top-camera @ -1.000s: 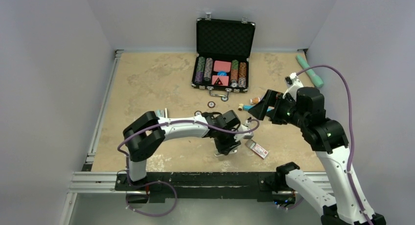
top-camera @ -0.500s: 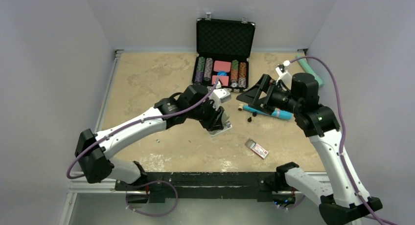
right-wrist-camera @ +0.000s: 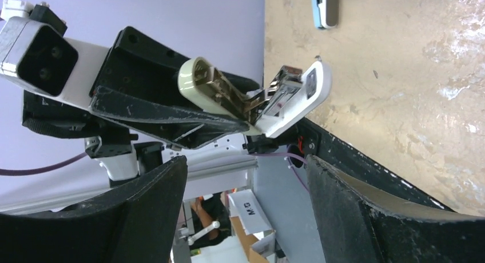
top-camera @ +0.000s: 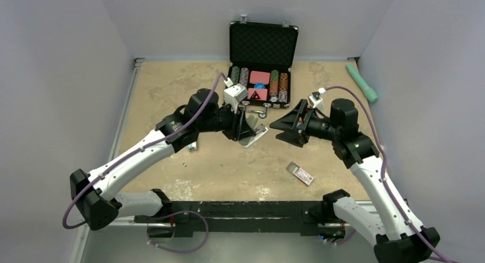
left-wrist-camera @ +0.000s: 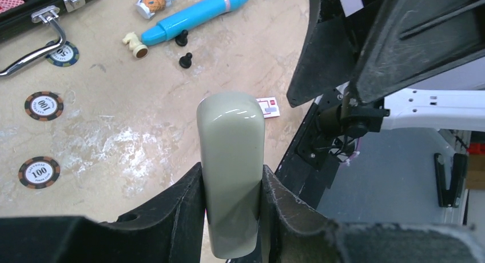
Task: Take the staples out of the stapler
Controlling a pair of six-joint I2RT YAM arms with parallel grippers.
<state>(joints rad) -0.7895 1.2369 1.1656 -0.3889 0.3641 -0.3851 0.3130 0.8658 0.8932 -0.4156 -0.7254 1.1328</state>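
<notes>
My left gripper [top-camera: 243,126] is shut on the stapler [top-camera: 253,134] and holds it in the air above the middle of the table. In the left wrist view the stapler's grey-green top [left-wrist-camera: 231,160] is clamped between the two black fingers [left-wrist-camera: 183,211]. In the right wrist view the stapler [right-wrist-camera: 251,100] hangs open, its cream lid [right-wrist-camera: 206,86] swung away from the white base [right-wrist-camera: 300,94], with the metal magazine between them. My right gripper [top-camera: 286,128] is open and empty, level with the stapler and just to its right, pointing at it. No staples can be made out.
An open black poker-chip case [top-camera: 263,63] stands at the back. A small staple box [top-camera: 300,174] lies at the front right. A teal tool [top-camera: 361,83] lies at the far right. Loose chips [left-wrist-camera: 43,105], a blue tube [left-wrist-camera: 194,14] and small black pieces [left-wrist-camera: 185,60] lie on the table.
The left arm has lifted the stapler and carried it back toward the table's middle. The right gripper has swung left to face it, still open.
</notes>
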